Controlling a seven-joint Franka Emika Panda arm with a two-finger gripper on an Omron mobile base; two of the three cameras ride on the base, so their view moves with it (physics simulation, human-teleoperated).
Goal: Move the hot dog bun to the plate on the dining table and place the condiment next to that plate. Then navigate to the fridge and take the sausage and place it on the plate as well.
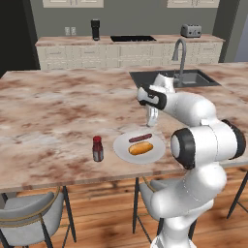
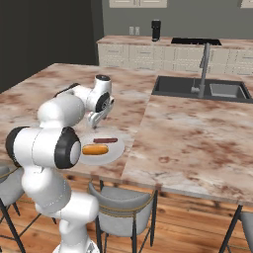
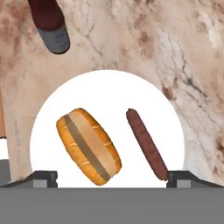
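The white plate (image 1: 121, 145) (image 2: 116, 148) (image 3: 105, 92) lies near the front edge of the marbled dining table (image 1: 58, 111) (image 2: 197, 143). On it rest the golden hot dog bun (image 1: 141, 148) (image 2: 95, 149) (image 3: 89, 145) and, just beyond it, the thin dark sausage (image 1: 140, 138) (image 2: 105, 140) (image 3: 146, 144), apart from each other. The dark red condiment (image 1: 98, 148) (image 3: 50, 24) stands upright just left of the plate. My gripper (image 1: 151, 118) (image 2: 94, 121) (image 3: 112, 177) hangs open a little above the plate's far side, holding nothing, its fingertips (image 3: 43, 177) wide apart.
A sink (image 1: 193, 77) with a tall faucet (image 1: 180, 53) is set into the table's far right. Grey chairs (image 1: 29, 218) (image 2: 123, 207) stand under the front edge. On the back counter are a toaster (image 1: 191, 31) and a dark canister (image 1: 95, 29).
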